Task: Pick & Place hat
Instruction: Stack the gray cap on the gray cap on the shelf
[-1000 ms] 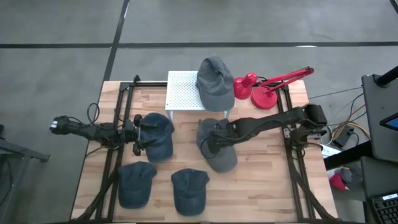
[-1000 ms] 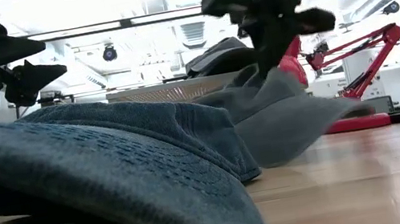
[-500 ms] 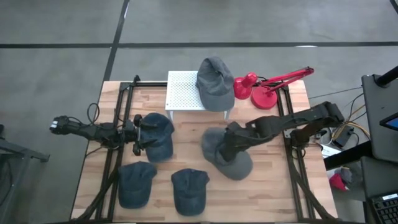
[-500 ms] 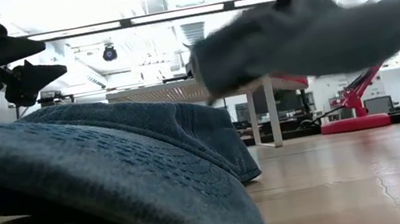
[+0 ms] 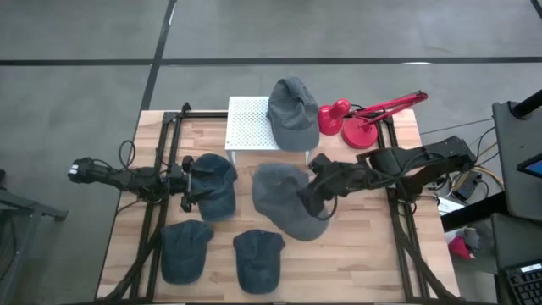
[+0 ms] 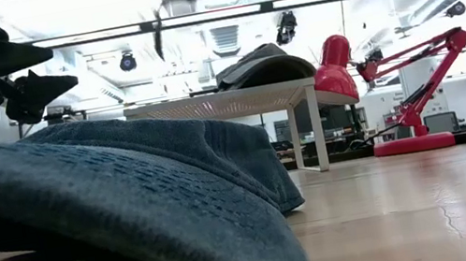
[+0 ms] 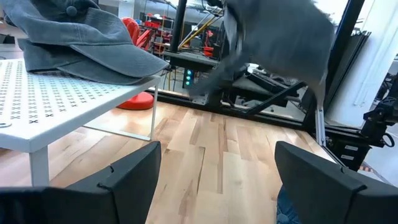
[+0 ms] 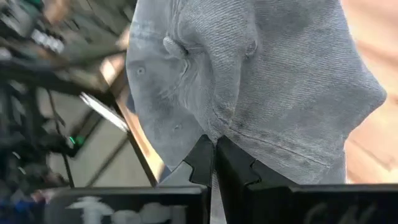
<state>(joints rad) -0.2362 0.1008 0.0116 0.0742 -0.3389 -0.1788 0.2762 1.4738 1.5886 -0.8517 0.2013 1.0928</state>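
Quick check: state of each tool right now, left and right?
Left tool: open, empty, beside a blue cap.
Right tool: shut on the grey cap, lifted off the table.

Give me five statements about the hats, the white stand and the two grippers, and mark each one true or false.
1. The right gripper is shut on a grey hat held up off the table. True.
2. The white stand has no hat on it. False: a grey cap lies on it, hanging over the edge nearest the red lamp.
3. The left gripper grips a blue hat. False: its fingers are open and hold nothing; it waits at the table's left side beside a blue hat.
4. Two blue hats lie at the table's front edge. True: one and another.
5. The red lamp lies on the floor. False: it stands on the table.
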